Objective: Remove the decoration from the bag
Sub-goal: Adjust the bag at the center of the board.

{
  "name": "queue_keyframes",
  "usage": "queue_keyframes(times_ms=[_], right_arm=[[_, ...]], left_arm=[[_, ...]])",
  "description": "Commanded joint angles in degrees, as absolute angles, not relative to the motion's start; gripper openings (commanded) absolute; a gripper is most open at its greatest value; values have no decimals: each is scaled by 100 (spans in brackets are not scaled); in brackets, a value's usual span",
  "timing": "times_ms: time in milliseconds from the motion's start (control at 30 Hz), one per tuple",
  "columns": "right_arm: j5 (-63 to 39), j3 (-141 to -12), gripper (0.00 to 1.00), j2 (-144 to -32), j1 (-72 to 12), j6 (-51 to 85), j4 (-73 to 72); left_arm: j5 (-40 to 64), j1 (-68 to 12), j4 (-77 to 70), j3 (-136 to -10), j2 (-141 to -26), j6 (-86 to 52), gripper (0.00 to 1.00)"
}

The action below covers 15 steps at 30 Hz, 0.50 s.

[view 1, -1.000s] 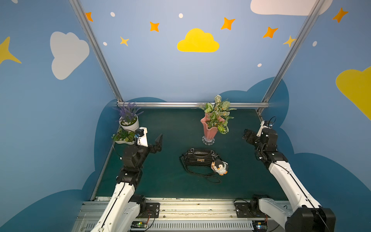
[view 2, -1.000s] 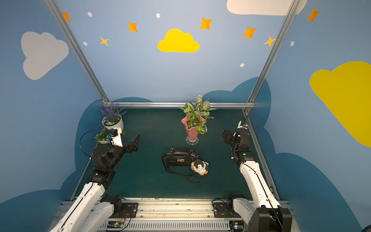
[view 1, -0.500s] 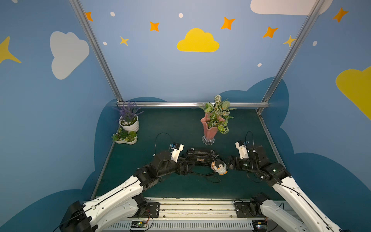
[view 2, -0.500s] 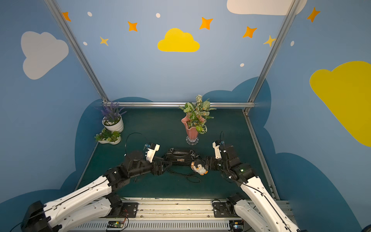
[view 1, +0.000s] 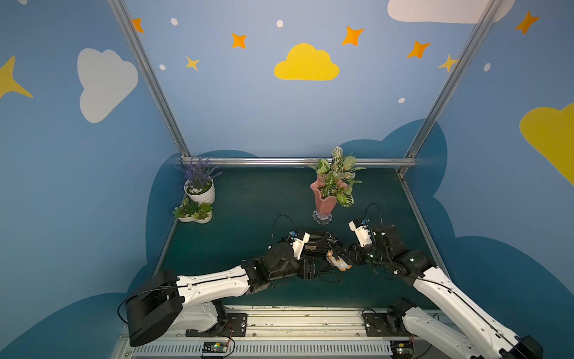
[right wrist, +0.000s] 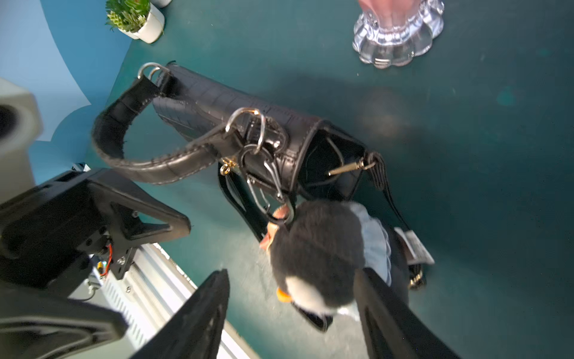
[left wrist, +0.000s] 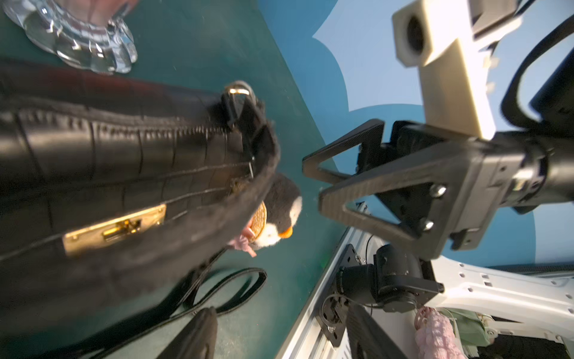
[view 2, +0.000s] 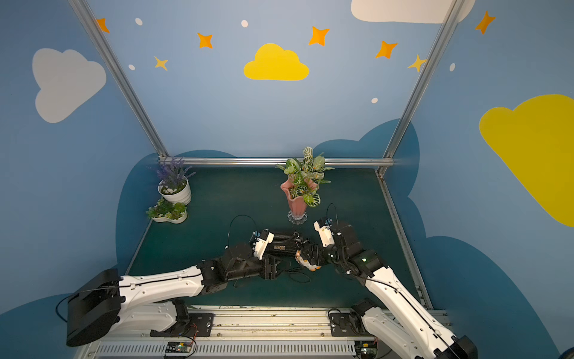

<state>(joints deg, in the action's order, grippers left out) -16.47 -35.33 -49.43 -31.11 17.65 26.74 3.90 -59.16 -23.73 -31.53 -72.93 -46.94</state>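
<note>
The black textured bag (view 1: 316, 241) (view 2: 284, 242) lies on the green mat, partly under my left arm. Its gold clasp (left wrist: 115, 228) shows in the left wrist view. The decoration, a plush penguin (right wrist: 320, 248) (view 1: 338, 262), hangs from the bag's ring by a silver clip (right wrist: 264, 192). My right gripper (right wrist: 292, 275) (view 1: 348, 256) is open with its fingers on either side of the penguin, one close against it. My left gripper (left wrist: 281, 309) (view 1: 312, 267) is open beside the bag's front, the thin strap (left wrist: 236, 289) by one finger, nothing between its jaws.
A pink vase (view 1: 324, 202) with leaves on a glass foot (right wrist: 397, 34) stands just behind the bag. A white lavender pot (view 1: 200, 191) and a succulent dish (view 1: 194, 214) sit at the back left. The metal rail (view 1: 279, 312) runs along the front edge.
Both arms swung in from the sides to the bag. The left gripper moved further along the bag's front, the right closed in on the penguin, and both jaws narrowed.
</note>
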Motion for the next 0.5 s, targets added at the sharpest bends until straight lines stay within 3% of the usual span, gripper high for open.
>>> queue_keyframes(times_ms=[0, 300, 467], right_arm=[[-1842, -3306, 68, -5040, -3138, 1588, 1879], [-2534, -3252, 51, -5390, -3154, 1790, 1959], [-2581, -3267, 49, -5471, -3190, 1824, 1960]], left_arm=[[25, -5912, -2993, -3287, -7499, -4738, 65], [-95, -5899, -3943, -3567, -8476, -4921, 54], [-68, -5804, -4228, -3543, -8802, -5111, 48]])
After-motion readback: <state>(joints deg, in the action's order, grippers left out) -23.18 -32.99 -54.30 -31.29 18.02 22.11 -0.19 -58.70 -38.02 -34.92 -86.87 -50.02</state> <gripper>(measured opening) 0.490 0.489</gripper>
